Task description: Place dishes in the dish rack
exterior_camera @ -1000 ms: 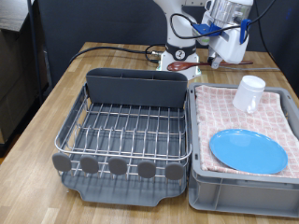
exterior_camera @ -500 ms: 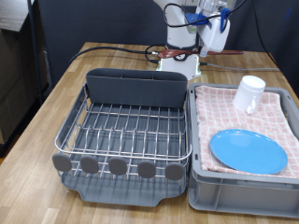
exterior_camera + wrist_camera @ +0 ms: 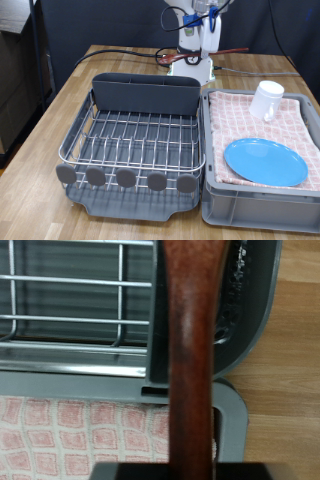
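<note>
My gripper (image 3: 206,22) is high at the exterior view's top, beyond the back of the dish rack (image 3: 130,140). It is shut on the dark reddish-brown wooden spoon (image 3: 195,350), which fills the middle of the wrist view above the rack's grey back compartment (image 3: 245,300) and wire grid (image 3: 70,300). The spoon shows as a thin reddish bar (image 3: 232,49) in the exterior view. The white mug (image 3: 266,100) and the blue plate (image 3: 265,162) lie on the pink checkered cloth (image 3: 245,120).
The cloth lines a grey bin (image 3: 215,205) right beside the rack, at the exterior view's right; its rim (image 3: 232,430) also shows in the wrist view. The robot base (image 3: 192,68) and black cables (image 3: 120,52) are at the table's far side.
The gripper has moved towards the exterior view's left and upward, from above the bin's far corner to beyond the rack's back, with the spoon still in it. Mug and plate have not moved.
</note>
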Robot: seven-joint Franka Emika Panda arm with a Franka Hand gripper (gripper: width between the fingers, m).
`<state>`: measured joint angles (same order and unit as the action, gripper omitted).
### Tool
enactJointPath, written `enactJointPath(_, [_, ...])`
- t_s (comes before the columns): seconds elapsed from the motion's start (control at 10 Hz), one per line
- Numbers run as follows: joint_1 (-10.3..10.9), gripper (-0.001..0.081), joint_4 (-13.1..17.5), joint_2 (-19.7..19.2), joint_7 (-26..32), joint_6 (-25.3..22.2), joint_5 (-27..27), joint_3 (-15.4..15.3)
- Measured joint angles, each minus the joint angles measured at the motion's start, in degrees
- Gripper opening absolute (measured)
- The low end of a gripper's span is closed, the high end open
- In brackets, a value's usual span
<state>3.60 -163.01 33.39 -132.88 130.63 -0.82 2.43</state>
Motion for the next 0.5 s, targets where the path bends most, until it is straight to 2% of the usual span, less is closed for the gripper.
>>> enactJointPath(0.3, [0.68,0.0091,-0.83,-0.01,6.4,0.91,2.34,5.13])
enactJointPath(0.5, [0.59,0.0091,0.29,-0.51,6.16,-0.15,3.15,5.41])
